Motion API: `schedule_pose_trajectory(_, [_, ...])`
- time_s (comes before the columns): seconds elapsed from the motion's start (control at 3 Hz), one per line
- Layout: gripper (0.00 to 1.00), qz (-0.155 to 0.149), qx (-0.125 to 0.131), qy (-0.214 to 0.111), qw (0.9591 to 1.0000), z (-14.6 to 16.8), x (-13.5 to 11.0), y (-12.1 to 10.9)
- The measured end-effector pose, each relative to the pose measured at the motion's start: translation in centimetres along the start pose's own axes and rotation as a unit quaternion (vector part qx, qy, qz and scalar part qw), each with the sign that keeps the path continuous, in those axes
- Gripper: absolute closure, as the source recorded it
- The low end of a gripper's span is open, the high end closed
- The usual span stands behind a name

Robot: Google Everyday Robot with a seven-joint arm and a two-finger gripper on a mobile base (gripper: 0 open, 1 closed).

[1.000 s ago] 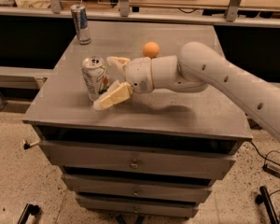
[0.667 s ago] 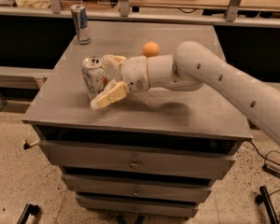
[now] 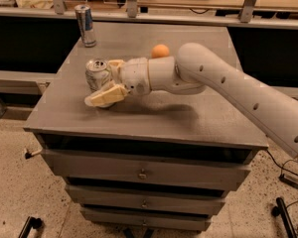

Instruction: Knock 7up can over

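- Fingers [image 3: 107, 94] apart, cream-coloured and blunt: one low across the front of the 7up can [image 3: 97, 73], the other just behind its rim. Bracketing rather than clamping; actual contact not discernible.
- Position of gripper [image 3: 100, 82]: left centre of frame, low over the grey cabinet top [image 3: 154, 115], on the end of a smooth white arm [image 3: 228, 86] entering from the right.
- 7up can upright at left centre of frame, near the cabinet's left edge, silver lid and pull tab facing up. Not yet knocked over.
- Risk 1: sliding instead of tipping, from a push low near the base on a smooth top. Higher contact advisable.
- Risk 2: toppled cylinder rolling off the nearby left edge, from too hard a shove.
- Risk 3: can propped upright by fingers on both sides.
- Bystanders: slim silver-blue can [image 3: 85, 25] at upper left, small orange sphere [image 3: 160, 50] at upper centre; both well apart from the gripper, unlikely to be struck.
- Materials: thin metal can with glossy label; matte grey top; rounded hard-shell arm segments.
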State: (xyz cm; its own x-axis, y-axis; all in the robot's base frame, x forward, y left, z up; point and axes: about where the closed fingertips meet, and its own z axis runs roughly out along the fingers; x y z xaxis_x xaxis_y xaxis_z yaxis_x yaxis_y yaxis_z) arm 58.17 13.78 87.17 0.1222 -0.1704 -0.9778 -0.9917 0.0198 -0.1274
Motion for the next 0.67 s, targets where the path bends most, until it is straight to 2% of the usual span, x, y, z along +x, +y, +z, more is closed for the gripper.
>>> schedule_pose_trajectory(0.67, [0.73,-0.003,0.004,0.003,1.0000,0.00,-0.66,0.18])
